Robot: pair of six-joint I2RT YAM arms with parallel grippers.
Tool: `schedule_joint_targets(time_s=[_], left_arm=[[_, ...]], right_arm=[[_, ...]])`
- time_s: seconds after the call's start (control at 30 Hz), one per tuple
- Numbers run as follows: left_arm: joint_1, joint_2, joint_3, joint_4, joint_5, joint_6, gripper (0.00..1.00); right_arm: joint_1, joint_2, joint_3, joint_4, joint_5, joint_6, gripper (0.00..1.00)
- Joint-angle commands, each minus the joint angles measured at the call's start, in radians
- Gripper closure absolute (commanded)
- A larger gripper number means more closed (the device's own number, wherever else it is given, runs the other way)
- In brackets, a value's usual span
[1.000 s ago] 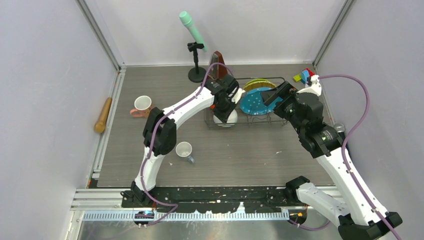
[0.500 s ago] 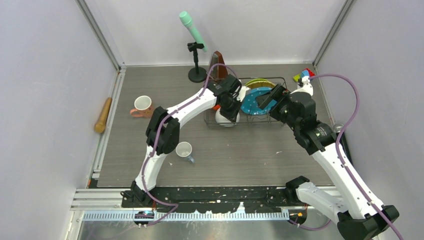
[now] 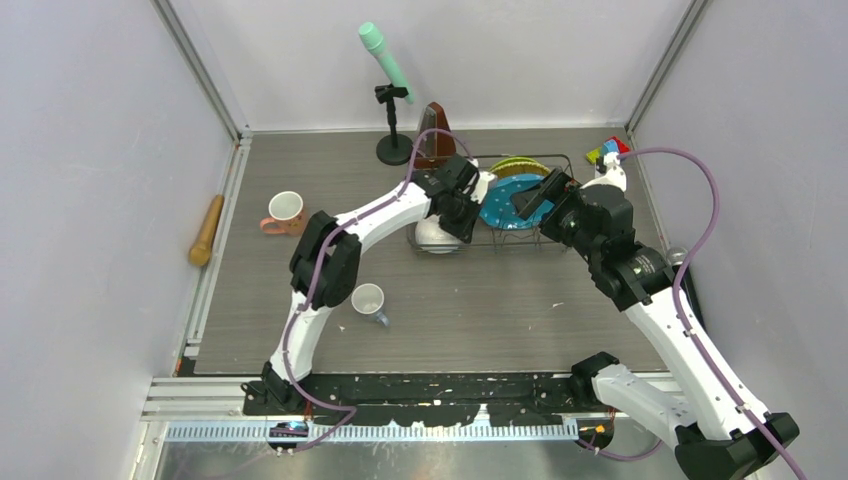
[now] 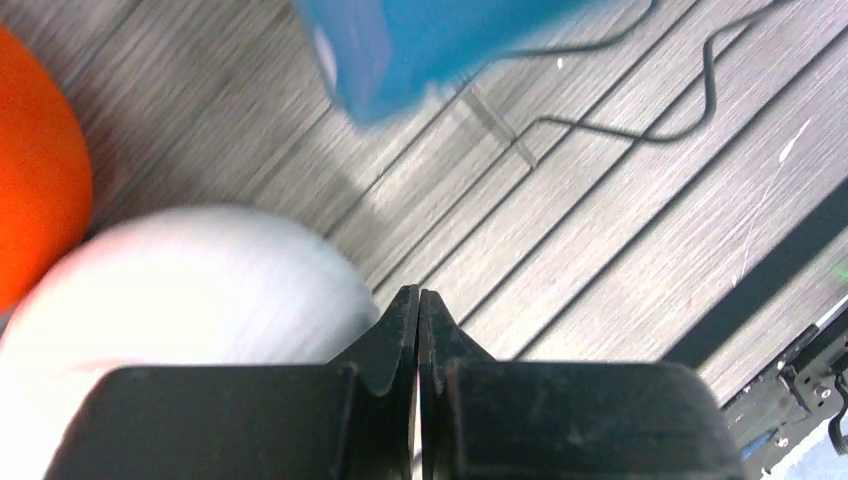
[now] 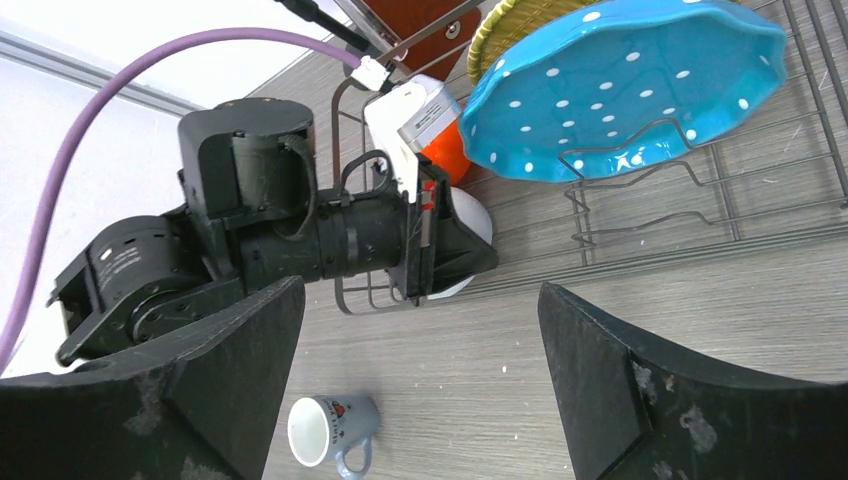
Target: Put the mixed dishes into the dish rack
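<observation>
White bowl point(image 4: 180, 290) is seen at the rack's point(image 5: 760, 215) left end beside the orange bowl point(image 4: 35, 160), with the left jaws clenched empty just by it. Right jaws are spread, released, near the blue plate point(image 5: 620, 90), which could be knocked off its prongs if either arm is swung.

Plates point(image 3: 503, 206) stand in the dish rack point(image 3: 512, 243), right of bowls point(image 3: 432, 237).

Your station, a robotics lab cell, plain panel walls point(image 3: 100, 150) in aluminium framing point(image 3: 200, 70), cabled left arm point(image 3: 375, 212) and right arm point(image 3: 680, 340) on a perforated base rail point(image 3: 420, 385), microphone point(image 3: 385, 55) on stand.
</observation>
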Motion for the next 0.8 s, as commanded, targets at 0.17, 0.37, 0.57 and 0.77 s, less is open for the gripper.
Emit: schedule_joint_targets(time_s=[0.17,0.37,0.57,0.77], left_arm=[[0.02,-0.281,-0.096,-0.079,-0.11,0.016,0.93],[0.078,-0.445,-0.202,-0.055,-0.175,-0.032,0.66],[0.183,-0.664,-0.444,0.092,-0.227,-0.174,0.14],[0.295,-0.769,-0.632,0.221,-0.163,-0.276,0.11]], right_arm=[[-0.003,0.037,0.043,0.023,-0.063,-0.013,0.03],[-0.002,0.164,0.127,-0.041,-0.125,-0.047,0.0],[0.055,0.408,0.32,-0.165,-0.133,-0.117,0.0],[0.142,0.645,0.487,-0.225,-0.095,-0.126,0.0]])
